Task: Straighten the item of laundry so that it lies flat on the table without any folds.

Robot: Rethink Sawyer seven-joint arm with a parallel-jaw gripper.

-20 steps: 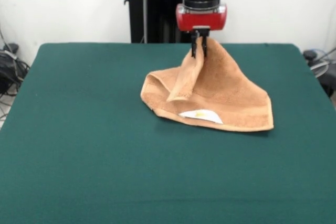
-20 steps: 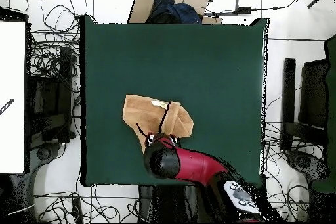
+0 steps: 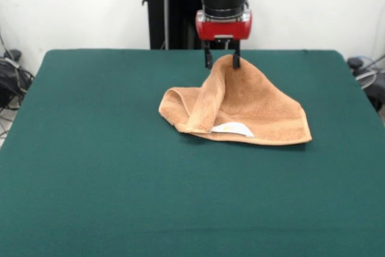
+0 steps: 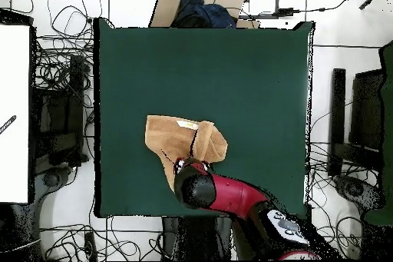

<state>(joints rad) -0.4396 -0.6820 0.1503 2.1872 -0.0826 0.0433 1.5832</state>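
Note:
The orange-tan towel (image 3: 252,106) lies crumpled on the dark green table (image 3: 120,179), right of centre towards the far side. One part rises to a peak at the far side and a fold hangs down its left front. Its white label (image 3: 231,129) shows at the near edge. My gripper (image 3: 222,61) hangs straight down over the peak. Its fingers are apart, and the tip of the cloth stands between them, close to the right finger. In the overhead view the towel (image 4: 165,140) lies partly under my red arm (image 4: 222,194), which hides the gripper.
The black pedestal (image 3: 174,10) stands behind the table's far edge. In the overhead view a cardboard box (image 4: 199,1) sits beyond one table edge, cables lie all round the table (image 4: 230,74), and a white board (image 4: 14,113) stands at the left.
The gripper's fingers have opened and shifted slightly left. The towel's raised peak has sunk a little and the hanging fold has slumped lower.

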